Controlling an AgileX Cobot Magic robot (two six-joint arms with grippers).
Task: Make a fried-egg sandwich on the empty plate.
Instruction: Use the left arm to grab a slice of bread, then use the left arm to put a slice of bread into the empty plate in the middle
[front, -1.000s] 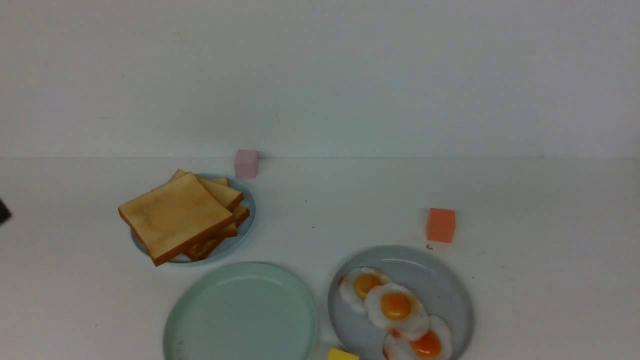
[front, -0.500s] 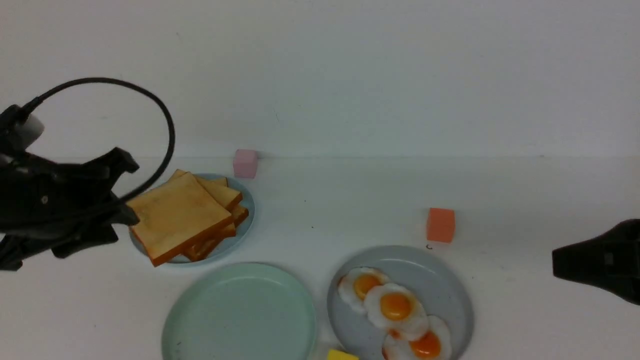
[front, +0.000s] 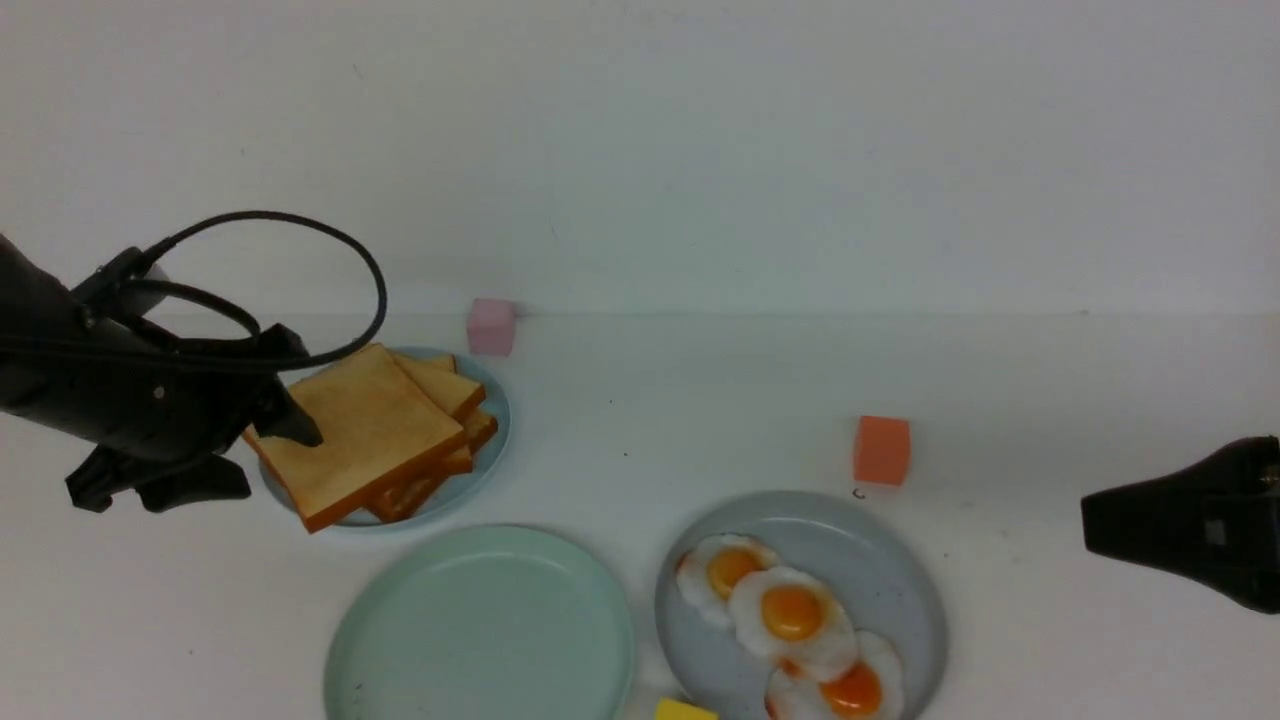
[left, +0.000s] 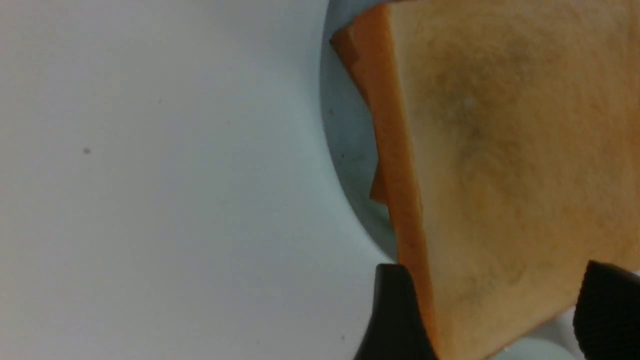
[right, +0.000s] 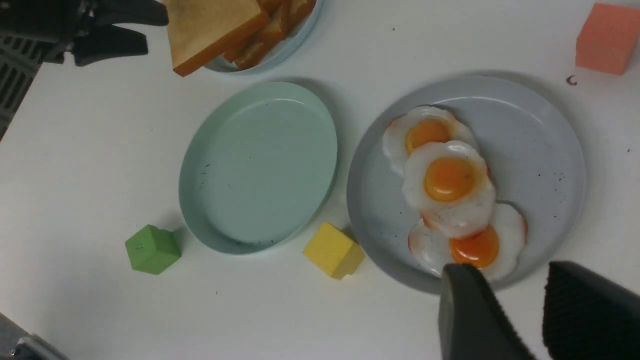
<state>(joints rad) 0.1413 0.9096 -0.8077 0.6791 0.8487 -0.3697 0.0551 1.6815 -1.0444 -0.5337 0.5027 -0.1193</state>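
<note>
Hovering by the toast (front: 370, 430) — left gripper (left: 495, 300) spread wide, right gripper (right: 510, 305) parted, empty.

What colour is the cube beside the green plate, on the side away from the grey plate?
Green; right wrist view.

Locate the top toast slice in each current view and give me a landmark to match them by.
Front view: left of centre, the top toast slice, partly behind the left gripper.
Left wrist view: fills much of the right side.
Right wrist view: upper left, cut by the top edge.
Shared landmark: the light-blue plate under the toast.
</note>
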